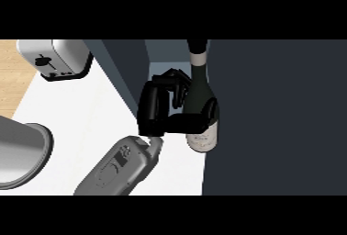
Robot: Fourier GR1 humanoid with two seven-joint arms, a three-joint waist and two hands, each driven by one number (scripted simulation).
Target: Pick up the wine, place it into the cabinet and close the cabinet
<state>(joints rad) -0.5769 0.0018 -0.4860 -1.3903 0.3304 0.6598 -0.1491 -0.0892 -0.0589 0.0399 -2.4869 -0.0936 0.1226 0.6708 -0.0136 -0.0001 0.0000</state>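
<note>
White counter lay below. The wine bottle had a pale label, its writing too small to read. Its neck pointed away, base near, in the dark cabinet's open gap. The left hand curled round it. A toaster and a grey pot stood well left.

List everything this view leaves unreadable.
Head view:
- Dark glass wine bottle with white label: midsection hidden by the black left hand curled round it; label print too small.
- Dark grey cabinet: inside mostly hidden by its own panels.
- Round grey metal vessel: cut off by the left edge.
- Right hand: out of view.
</note>
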